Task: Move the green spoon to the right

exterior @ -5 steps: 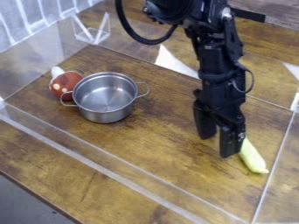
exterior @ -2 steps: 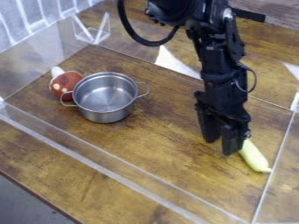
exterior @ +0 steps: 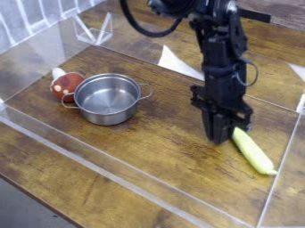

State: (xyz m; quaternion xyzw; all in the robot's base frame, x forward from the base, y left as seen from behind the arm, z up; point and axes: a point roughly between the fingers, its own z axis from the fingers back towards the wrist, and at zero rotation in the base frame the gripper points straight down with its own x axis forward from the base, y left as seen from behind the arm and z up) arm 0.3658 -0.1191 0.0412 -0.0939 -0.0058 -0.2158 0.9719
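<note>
Now tool [exterior: 223, 134] shut, beside green spoon [exterior: 251, 149], steel pot [exterior: 107, 98] left

We see our one black arm [exterior: 215, 44] coming down from the top edge of the worktop view, with the wrist nearly vertical. Our gripper [exterior: 222, 135] points down at the wooden surface near the right edge, its jaws closed together.
</note>
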